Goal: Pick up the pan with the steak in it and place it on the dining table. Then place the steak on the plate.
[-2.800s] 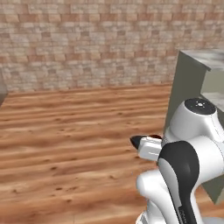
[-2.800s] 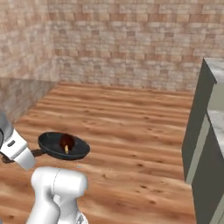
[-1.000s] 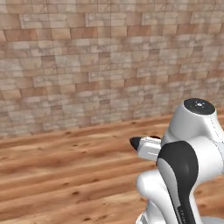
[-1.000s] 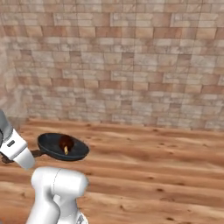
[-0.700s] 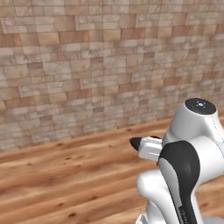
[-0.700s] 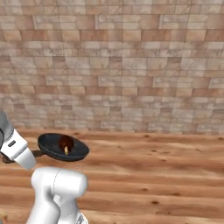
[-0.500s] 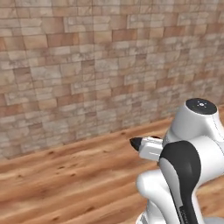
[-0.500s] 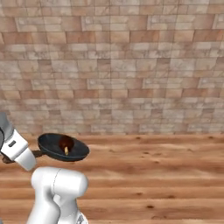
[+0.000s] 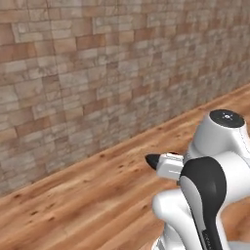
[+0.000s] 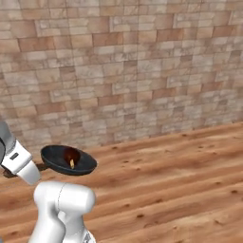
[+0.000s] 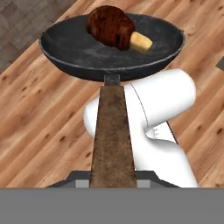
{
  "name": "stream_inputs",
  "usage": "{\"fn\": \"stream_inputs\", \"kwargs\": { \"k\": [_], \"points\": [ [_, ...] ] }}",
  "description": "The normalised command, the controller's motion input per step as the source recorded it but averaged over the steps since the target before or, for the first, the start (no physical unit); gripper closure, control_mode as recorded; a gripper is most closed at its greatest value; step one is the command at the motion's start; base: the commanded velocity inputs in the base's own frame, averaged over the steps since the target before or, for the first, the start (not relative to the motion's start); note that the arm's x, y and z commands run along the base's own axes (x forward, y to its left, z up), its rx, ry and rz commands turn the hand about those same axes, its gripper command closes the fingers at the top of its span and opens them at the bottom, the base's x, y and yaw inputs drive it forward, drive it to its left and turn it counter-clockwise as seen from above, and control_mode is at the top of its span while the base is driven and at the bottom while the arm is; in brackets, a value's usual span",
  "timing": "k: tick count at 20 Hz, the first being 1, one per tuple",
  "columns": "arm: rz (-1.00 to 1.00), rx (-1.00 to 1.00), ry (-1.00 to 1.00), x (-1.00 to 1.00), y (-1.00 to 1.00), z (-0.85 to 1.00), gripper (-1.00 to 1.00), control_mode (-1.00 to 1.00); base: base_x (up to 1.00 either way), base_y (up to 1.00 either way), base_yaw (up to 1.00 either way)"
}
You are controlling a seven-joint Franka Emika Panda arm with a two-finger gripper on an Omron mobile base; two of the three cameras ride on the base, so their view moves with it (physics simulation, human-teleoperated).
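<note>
Gripper (image 11: pixel 113 183) jaws are clamped on the brown handle of the pan (image 11: pixel 109 46), which we see held level in the air above the wooden floor (image 10: pixel 180 180), the steak (image 11: pixel 111 25) sitting in it (toward the far rim in the hand view). Against the earlier frames our base views have swung: the brick wall (image 9: pixel 73 78) now runs slantwise, while the pan (image 10: pixel 68 160) keeps its place beside the arm

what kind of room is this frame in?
Probably a kitchen or dining area, though little shows: a tan brick wall, a wood plank floor, and the gripper carrying a black pan by its wooden handle with a steak in it.
</note>
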Motion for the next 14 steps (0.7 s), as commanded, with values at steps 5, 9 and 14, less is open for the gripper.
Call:
{"fn": "stream_inputs", "kwargs": {
  "k": [5, 9, 14],
  "points": [
    [0.00, 0.00, 0.00, 0.00, 0.00, 0.00, 1.00, 1.00, 0.06, 0.04, -0.50],
    [0.00, 0.00, 0.00, 0.00, 0.00, 0.00, 1.00, 1.00, 0.00, 0.00, -0.50],
    [0.00, 0.00, 0.00, 0.00, 0.00, 0.00, 1.00, 1.00, 0.00, 0.00, -0.50]
  ]
}}
